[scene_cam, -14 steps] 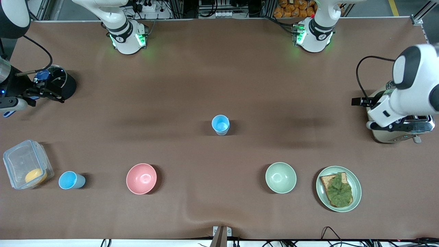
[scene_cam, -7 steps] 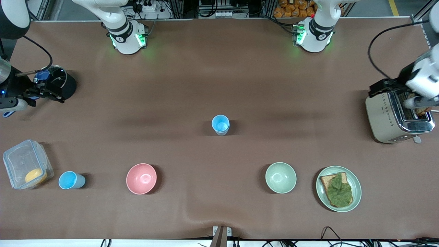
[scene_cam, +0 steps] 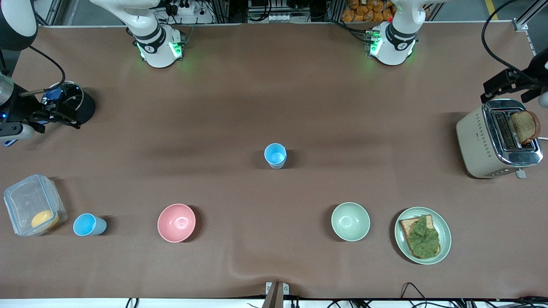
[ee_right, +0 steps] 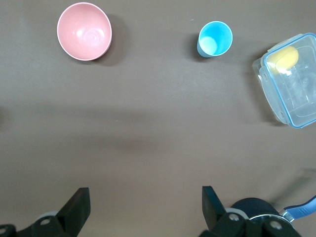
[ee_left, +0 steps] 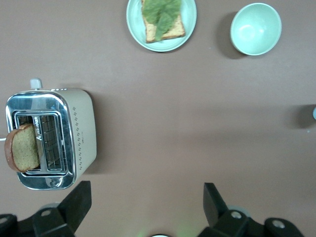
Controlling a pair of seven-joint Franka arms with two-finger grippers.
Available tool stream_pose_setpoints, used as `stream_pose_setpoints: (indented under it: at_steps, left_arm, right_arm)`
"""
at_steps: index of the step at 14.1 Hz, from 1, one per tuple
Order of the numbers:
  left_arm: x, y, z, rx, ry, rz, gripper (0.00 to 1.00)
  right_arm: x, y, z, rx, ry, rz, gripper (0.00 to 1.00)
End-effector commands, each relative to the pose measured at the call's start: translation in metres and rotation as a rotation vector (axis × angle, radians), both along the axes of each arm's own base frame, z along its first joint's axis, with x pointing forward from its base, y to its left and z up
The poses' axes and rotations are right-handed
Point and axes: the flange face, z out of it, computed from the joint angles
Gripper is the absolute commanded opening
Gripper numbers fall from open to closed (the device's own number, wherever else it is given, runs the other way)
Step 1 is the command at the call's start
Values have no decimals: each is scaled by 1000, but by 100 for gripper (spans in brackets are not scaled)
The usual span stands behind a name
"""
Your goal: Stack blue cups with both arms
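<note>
One blue cup stands in the middle of the table; a second rim seems to show just under its top. Another blue cup stands near the front camera at the right arm's end, between a clear container and a pink bowl. My right gripper hangs open and empty over bare table beside a black pot, well away from both cups. My left gripper is open and empty, up in the air beside the toaster at the left arm's end.
A pink bowl and a pale green bowl sit nearer the front camera than the middle cup. A plate carries toast with lettuce. The toaster holds a bread slice. A clear container and black pot stand at the right arm's end.
My left arm has swung off the toaster toward the table's edge, uncovering the toaster and its bread slice. The right arm and both cups have not moved.
</note>
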Motion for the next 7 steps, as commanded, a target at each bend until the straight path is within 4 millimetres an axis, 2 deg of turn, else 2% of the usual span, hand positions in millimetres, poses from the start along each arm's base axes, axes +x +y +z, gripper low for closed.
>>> stream_pose_setpoints:
  at_steps: [1,5,7]
  left_arm:
    - [4,-8,3,-42,7,-50,100]
    - [16,-4,-9,-30,7,-26,100]
    - [16,-8,-10,14,6,-30,100]
  right_arm:
    - [1,-2,2,12,5,-9,100]
    - [1,-5,2,12,7,-14,100]
    - [1,-6,2,12,7,-17,100]
